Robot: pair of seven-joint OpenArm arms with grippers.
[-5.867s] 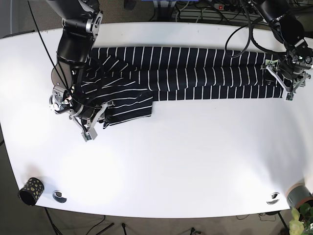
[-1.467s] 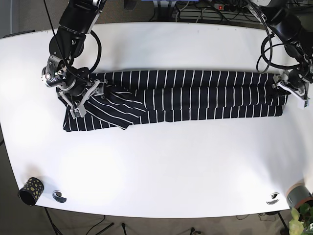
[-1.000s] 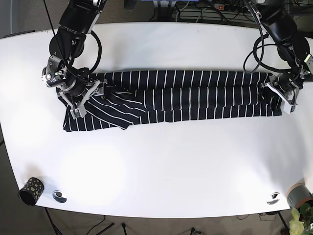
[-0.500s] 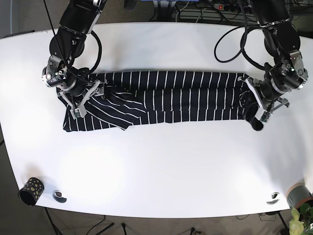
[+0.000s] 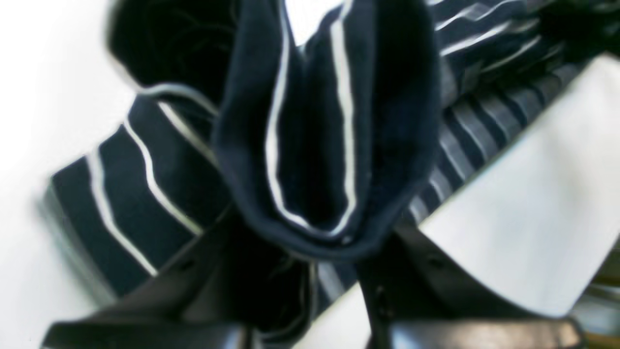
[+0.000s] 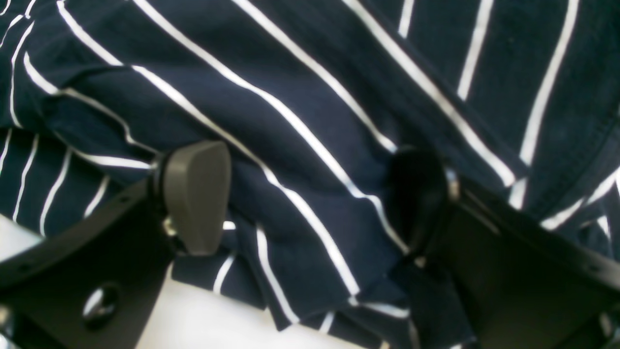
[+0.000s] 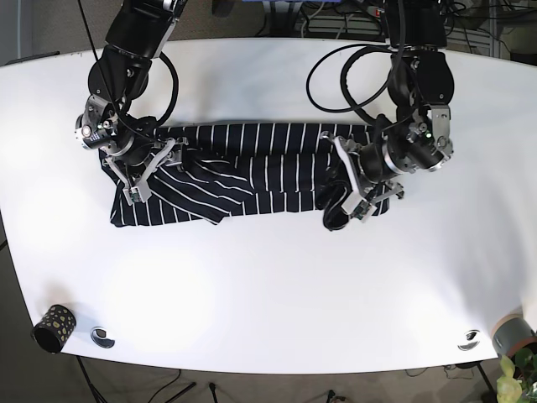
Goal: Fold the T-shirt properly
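Note:
The navy T-shirt with white stripes lies as a long folded band on the white table. My left gripper is shut on the band's right end, which is doubled back over the band. In the left wrist view a thick fold of striped cloth sits between the fingers. My right gripper rests on the shirt's left end. In the right wrist view a ridge of cloth lies between its pads.
A patterned cup stands at the front left corner. Two metal grommets sit near the front edge. A plant pot is at the front right corner. Cables run behind the table.
My left gripper has carried the shirt's right end leftward, from the table's far right to right of centre, so the band is shorter. The right arm and the shirt's left end have stayed put.

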